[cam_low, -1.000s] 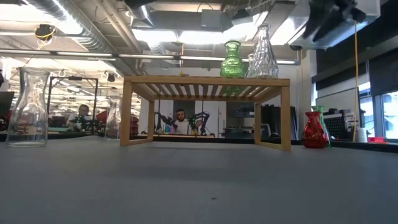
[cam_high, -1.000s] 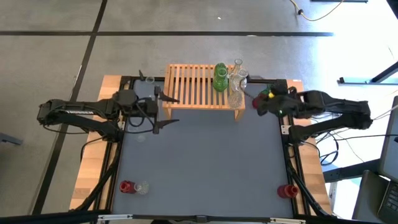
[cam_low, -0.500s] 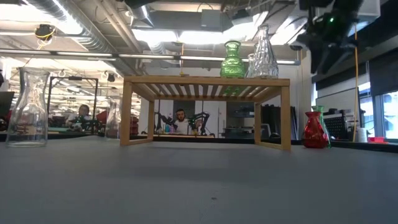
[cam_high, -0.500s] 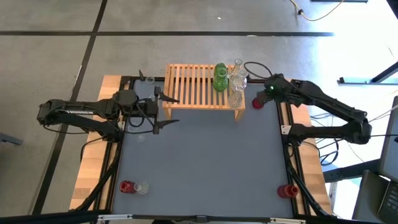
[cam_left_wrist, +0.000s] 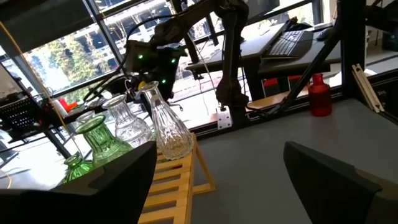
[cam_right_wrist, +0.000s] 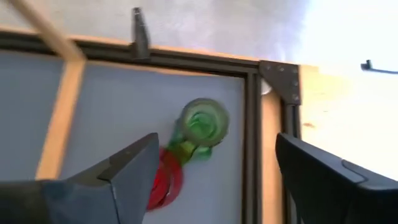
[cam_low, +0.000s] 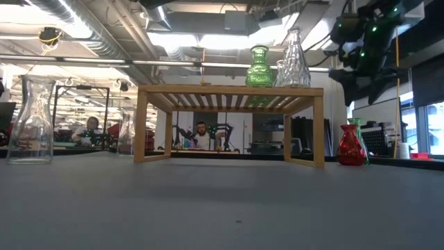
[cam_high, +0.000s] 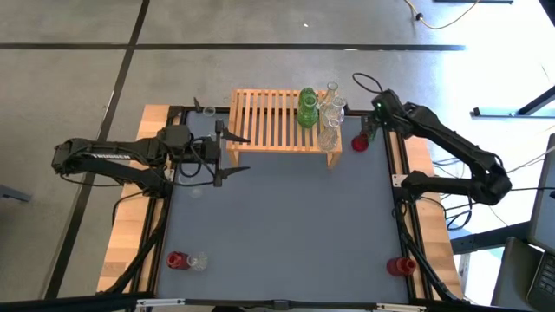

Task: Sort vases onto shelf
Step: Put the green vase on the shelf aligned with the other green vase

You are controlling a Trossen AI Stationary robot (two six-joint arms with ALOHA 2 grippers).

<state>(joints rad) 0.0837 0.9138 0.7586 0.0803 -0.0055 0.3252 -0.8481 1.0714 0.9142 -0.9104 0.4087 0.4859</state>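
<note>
The shelf (cam_high: pixel 282 120) stands at the table's far middle on its short legs. Two green vases (cam_high: pixel 307 107) and three clear vases (cam_high: pixel 329 114) stand on its right end, also seen as a green vase (cam_low: pixel 259 67) and a clear vase (cam_low: pixel 294 59). Right of the shelf a red vase (cam_high: pixel 358 143) and a green vase (cam_right_wrist: pixel 202 123) stand on the mat. My right gripper (cam_right_wrist: pixel 214 180) hangs open above these two, tipped down, touching nothing. My left gripper (cam_high: pixel 227 152) waits open at the shelf's left end.
A red vase (cam_high: pixel 177 260) and a clear vase (cam_high: pixel 199 260) stand at the near left corner. Another red vase (cam_high: pixel 401 265) stands at the near right. A clear carafe (cam_low: pixel 31 119) stands at the left. The mat's black frame (cam_right_wrist: pixel 252 124) runs beside the green vase.
My right arm has swung toward the table's far edge and sunk lower. Its gripper has tipped further down over the red and green vases beside the shelf. No vase has moved.
</note>
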